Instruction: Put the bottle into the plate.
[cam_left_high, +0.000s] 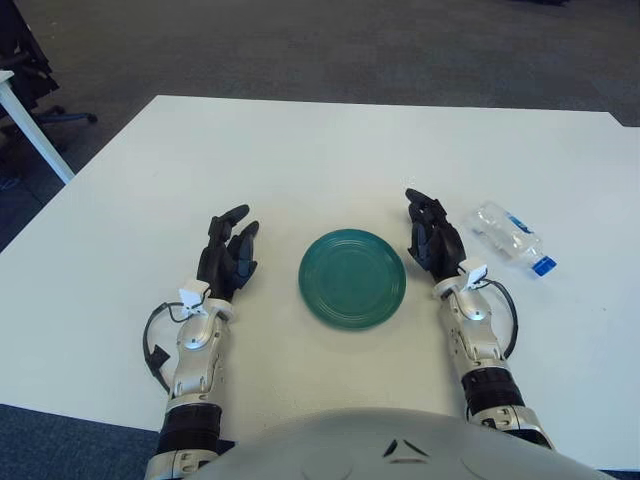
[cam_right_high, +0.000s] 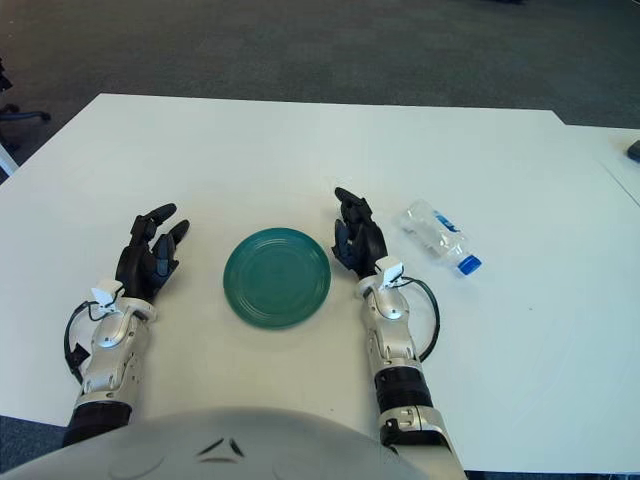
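White table (cam_left_high: 330, 140), seen from the robot's side. One green plate (cam_left_high: 352, 277), bare, at the middle near the front edge. One clear plastic bottle (cam_left_high: 511, 237) with a blue cap, lying on its side, right of the plate and apart from it (not in the plate). Right hand (cam_left_high: 430, 238) between plate and bottle, fingers loosely extended, holding nothing. Left hand (cam_left_high: 229, 257) left of the plate, fingers spread, holding nothing.

Black left hand (cam_left_high: 228, 257), silver forearms, looped black cables.
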